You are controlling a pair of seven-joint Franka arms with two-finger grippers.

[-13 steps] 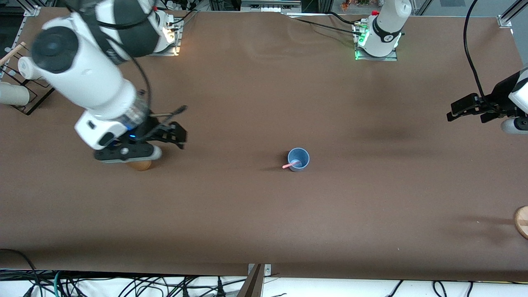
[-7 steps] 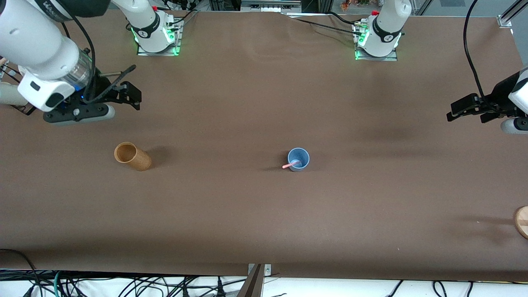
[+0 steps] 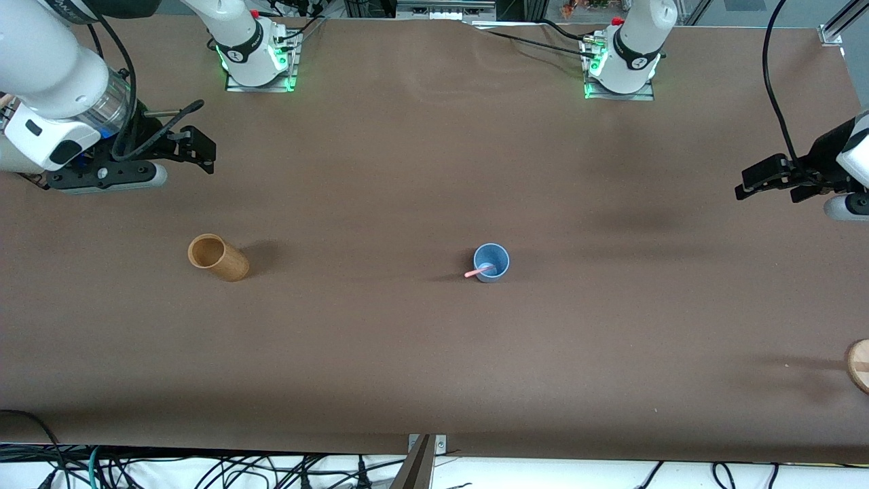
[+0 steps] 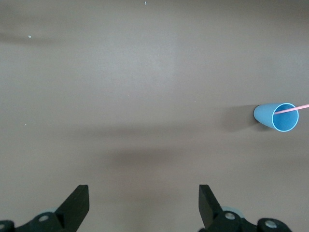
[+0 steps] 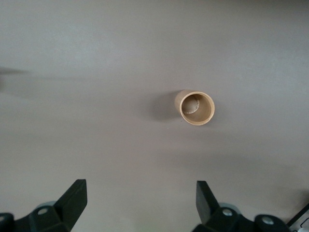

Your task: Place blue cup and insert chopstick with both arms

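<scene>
Right gripper [image 3: 198, 146] has pulled back toward the right arm's end of the table, off the tan wooden cylindrical cup [image 3: 217, 257], jaws wide apart, holding nothing. Left gripper [image 3: 767, 182] unchanged, waits over the left arm's end, jaws wide, empty. Small light-blue plastic tumbler [image 3: 491, 261] upright mid-table; thin pale-pink chopstick [image 3: 478, 272] leans inside it, tip past rim. Front and right wrist views: wooden cup's interior, rim round. Brown matte table cover [image 3: 434, 367].
</scene>
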